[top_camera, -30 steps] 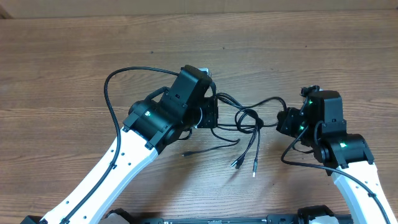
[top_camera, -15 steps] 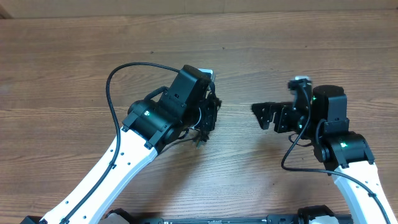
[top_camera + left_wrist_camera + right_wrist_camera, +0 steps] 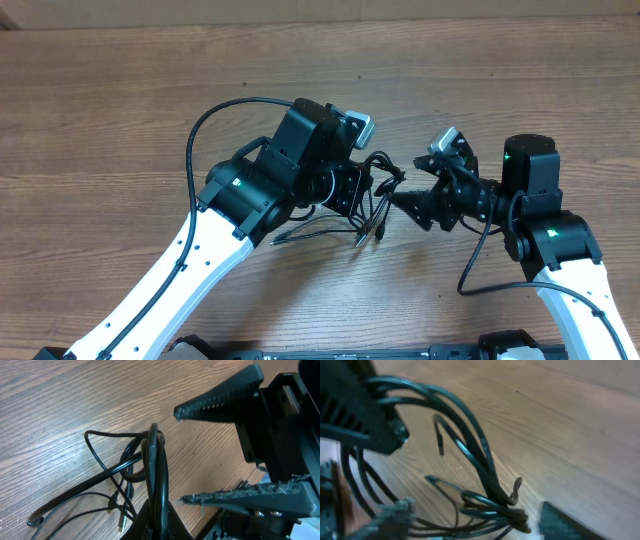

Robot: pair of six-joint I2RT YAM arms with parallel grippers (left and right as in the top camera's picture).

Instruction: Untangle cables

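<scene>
Table (image 3: 120, 120) of brown wood fills the overhead view. Left gripper (image 3: 360, 195) is clamped on the cables (image 3: 375, 210), holding the bundle near the table's middle, loose ends hanging above the wood. Right gripper (image 3: 396, 198) stands just beside the bundle, jaws spread wide, holding nothing.

wood-grain table (image 3: 120, 110), brown w/ horiz. grain, paler band (image 3: 300, 8) along far edge in overhead view
</scene>
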